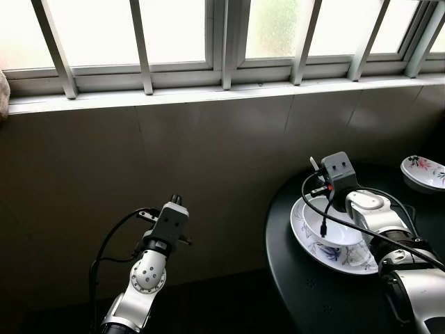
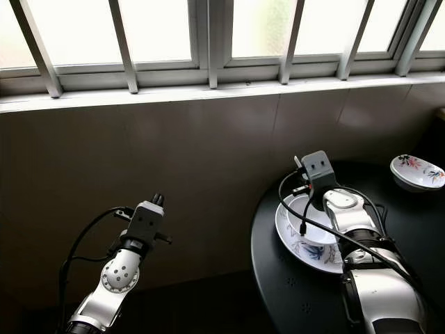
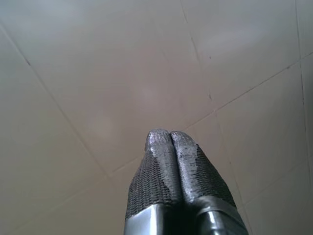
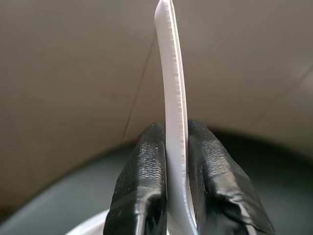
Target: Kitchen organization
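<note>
Right wrist view showed the right gripper (image 4: pixel 176 161) pinched on a thin white utensil by a small bowl (image 1: pixel 332 224), both fingers (image 4: pixel 142 181) pressed against it. The bowl sat in a white plate (image 1: pixel 348 261) with blue floral marks, on the round dark table (image 1: pixel 313 292). The left gripper (image 3: pixel 169 142) was closed, empty, before the tiled wall (image 3: pixel 98 73).
</note>
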`<state>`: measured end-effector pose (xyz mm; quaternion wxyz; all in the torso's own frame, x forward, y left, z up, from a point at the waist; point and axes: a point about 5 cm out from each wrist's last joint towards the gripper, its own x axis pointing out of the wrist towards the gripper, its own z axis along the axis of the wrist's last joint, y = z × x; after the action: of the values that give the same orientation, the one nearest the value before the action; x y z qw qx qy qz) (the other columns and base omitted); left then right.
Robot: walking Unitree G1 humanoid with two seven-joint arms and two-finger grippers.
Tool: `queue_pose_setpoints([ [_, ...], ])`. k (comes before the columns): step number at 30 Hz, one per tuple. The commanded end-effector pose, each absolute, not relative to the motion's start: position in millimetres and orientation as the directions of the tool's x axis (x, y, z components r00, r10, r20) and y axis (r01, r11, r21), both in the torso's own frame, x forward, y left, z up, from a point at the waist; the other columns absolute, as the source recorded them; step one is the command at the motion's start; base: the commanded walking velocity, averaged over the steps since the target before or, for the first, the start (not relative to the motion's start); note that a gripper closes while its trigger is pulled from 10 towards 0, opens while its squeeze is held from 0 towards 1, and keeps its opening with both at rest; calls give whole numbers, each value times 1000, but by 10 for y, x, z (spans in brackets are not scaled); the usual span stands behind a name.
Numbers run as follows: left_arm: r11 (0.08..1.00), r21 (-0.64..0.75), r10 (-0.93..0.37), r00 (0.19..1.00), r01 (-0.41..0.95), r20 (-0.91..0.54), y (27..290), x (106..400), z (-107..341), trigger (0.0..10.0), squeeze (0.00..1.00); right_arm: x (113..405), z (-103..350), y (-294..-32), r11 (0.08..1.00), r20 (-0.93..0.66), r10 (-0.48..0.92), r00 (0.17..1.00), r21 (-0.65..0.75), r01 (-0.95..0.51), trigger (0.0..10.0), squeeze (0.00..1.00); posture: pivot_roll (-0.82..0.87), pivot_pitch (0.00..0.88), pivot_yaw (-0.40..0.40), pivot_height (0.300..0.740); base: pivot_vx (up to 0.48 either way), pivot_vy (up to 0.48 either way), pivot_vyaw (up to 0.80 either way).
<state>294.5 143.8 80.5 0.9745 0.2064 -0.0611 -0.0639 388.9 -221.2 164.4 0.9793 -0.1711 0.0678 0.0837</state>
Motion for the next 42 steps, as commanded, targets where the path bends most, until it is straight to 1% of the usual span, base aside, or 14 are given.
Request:
queue_pose_setpoints([
  [1,902,419,-151,985,104,79,1445,2938,774,10000,0,3908,1879,-2103,920,2,175,985,-356,-163,0,0,-61,0,-17,740,0,0,0],
  [4,902,420,-145,986,101,76,1457,2935,767,10000,0,3855,1961,-1918,921,110,229,967,-346,-179,0,0,-61,0,-17,740,0,0,0],
  [6,901,422,-140,988,98,70,1472,2927,752,10000,0,3761,1939,-1706,905,167,313,935,-352,-240,0,0,-59,0,-16,740,0,0,0],
  [8,901,424,-137,988,97,65,1482,2918,738,10000,0,3645,1763,-1475,880,146,391,909,-349,-323,0,0,-57,0,-15,740,0,0,400],
  [9,901,424,-137,988,97,65,1482,2918,738,10000,0,3645,1763,-1475,880,146,391,909,-349,-323,0,0,-57,0,-15,740,0,0,800],
  [10,900,424,-136,989,97,63,1486,2912,732,10000,0,3589,1638,-1380,857,111,428,897,-365,-364,0,0,-58,0,-12,740,0,0,800],
  [11,900,425,-135,989,97,62,1489,2909,729,10000,0,3567,1571,-1348,854,94,431,897,-364,-372,0,0,-58,0,-12,740,0,0,800],
  [16,898,431,-124,991,87,57,1519,2896,713,10000,0,3390,1366,-1139,836,51,484,874,-322,-444,0,0,-55,0,-15,740,0,0,800],
  [24,908,413,-87,996,74,13,1577,2874,650,10000,0,3205,1091,-1000,810,-25,520,854,-304,-502,0,0,-53,0,-20,740,0,0,800],
  [26,917,389,-91,996,88,-12,1569,2856,614,10000,0,3146,1013,-983,812,-48,514,856,-295,-504,0,0,-51,0,-21,740,0,480,800],
  [30,912,400,-94,996,84,4,1562,2839,628,10000,0,3096,953,-969,820,-63,503,862,-280,-499,0,0,-53,0,-19,740,0,480,800],
  [33,917,392,-87,996,69,27,1567,2838,654,10000,0,3089,939,-965,826,-65,495,867,-275,-492,0,0,-54,0,-18,740,0,352,800],
  [42,911,405,-114,991,79,63,1539,2855,724,10000,0,3121,944,-977,855,-56,446,893,-269,-443,0,0,-53,0,-19,740,0,0,800],
])
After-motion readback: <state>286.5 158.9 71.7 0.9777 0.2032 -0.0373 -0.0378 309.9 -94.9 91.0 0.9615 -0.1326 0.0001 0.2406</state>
